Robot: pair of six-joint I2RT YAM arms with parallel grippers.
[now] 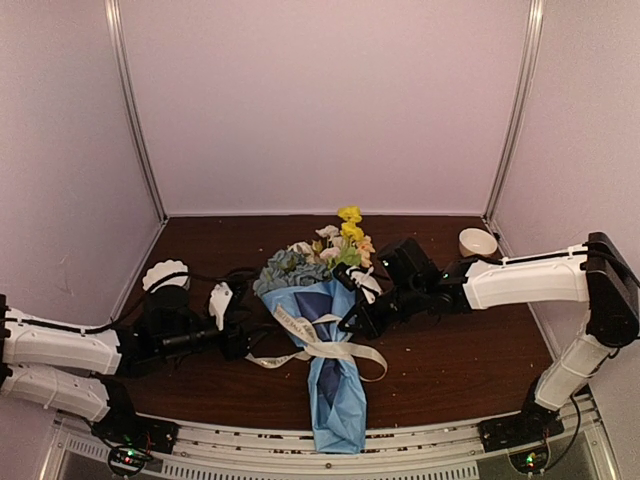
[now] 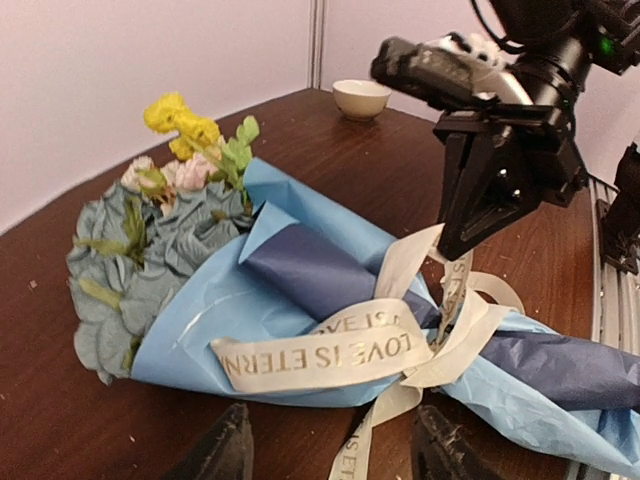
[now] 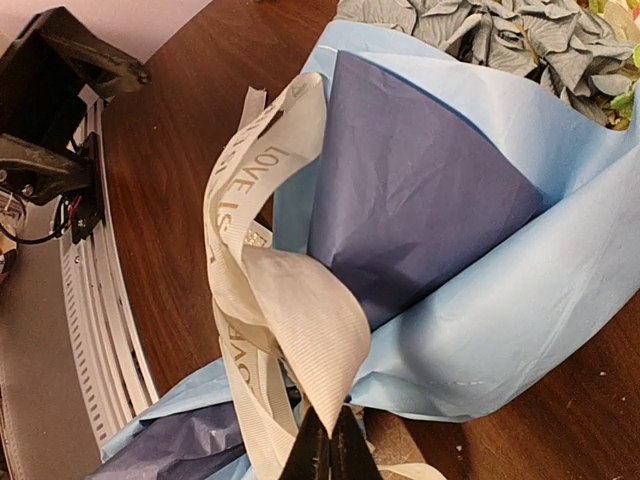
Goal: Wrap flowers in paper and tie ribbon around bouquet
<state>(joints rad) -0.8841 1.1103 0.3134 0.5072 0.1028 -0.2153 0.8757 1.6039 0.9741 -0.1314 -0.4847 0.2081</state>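
On the desk (image 1: 470, 350), midway between the left and right edges, one bouquet (image 1: 330, 310) was found lying flat, with blooms toward the far edge and the narrow end at the near edge. One bunch of flowers (image 2: 150, 240) was counted at the wide end: dusty-blue heads massed in front, two yellow blooms at the tip, a few pale ones between. One sheet of paper (image 2: 200, 310) was seen rolled into the cone, light blue outside, with the navy face showing at the overlap and along the tail. One ribbon (image 2: 320, 360), cream with printed lettering, was passed around the cone's middle. Two loose ends were seen trailing on the desk, one on each side.

Two grippers were noted. Right gripper (image 3: 330, 450): jaws pinched fully together on a fold of the ribbon, just above the paper. Left gripper (image 2: 330, 455): jaws well apart, low at the bouquet's left side, nothing clamped. A ribbon end was seen running between them; contact could not be told.

One small cream bowl (image 1: 477, 241) was seen at the far right corner. One white scalloped item (image 1: 165, 274) was seen near the left edge, apart from the bouquet.
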